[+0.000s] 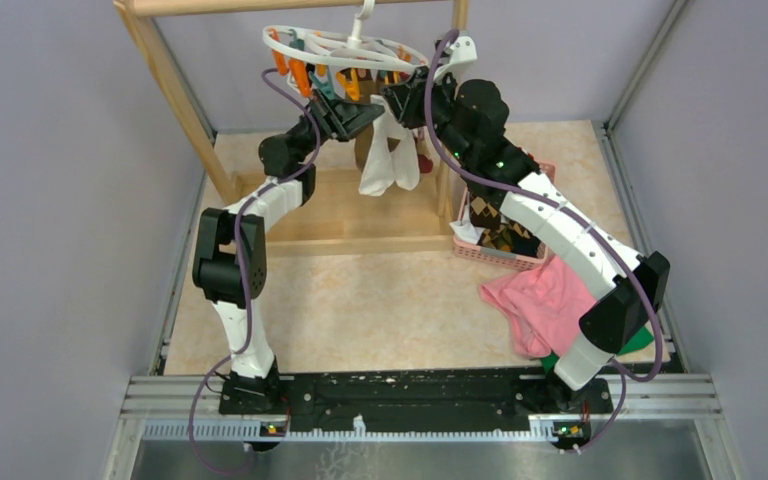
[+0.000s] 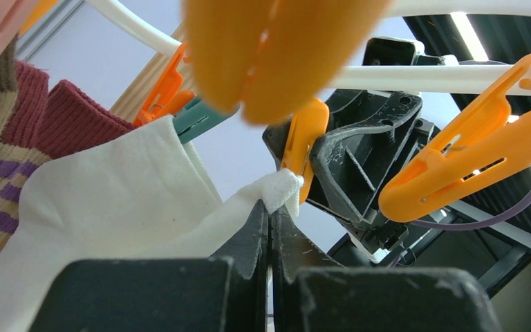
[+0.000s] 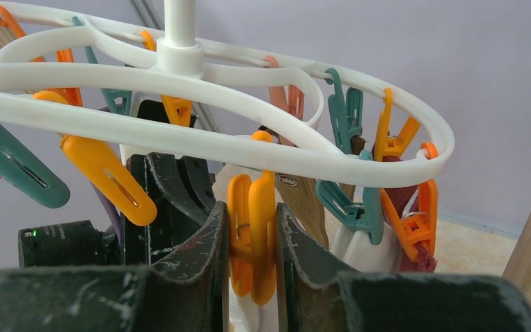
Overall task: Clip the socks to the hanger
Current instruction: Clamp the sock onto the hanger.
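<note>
The white hanger (image 1: pixel 345 47) hangs from the wooden rack (image 1: pixel 175 95) above the bench's (image 1: pixel 360 300) far edge, with orange and teal clips (image 1: pixel 300 75) on its ring and a white sock (image 1: pixel 392 165) drooping below. The left fingers (image 1: pixel 357 115) and right fingers (image 1: pixel 403 100) are raised on either side of the sock's top. By the right edge sit a pink basket (image 1: pixel 520 258) holding an argyle sock (image 1: pixel 488 212), and a pink cloth (image 1: pixel 540 300).

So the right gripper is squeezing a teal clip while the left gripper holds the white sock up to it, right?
Not quite. The clip the right gripper squeezes is orange, not teal; the right wrist view shows it between the fingers. The left gripper does hold the white sock up to it.
</note>
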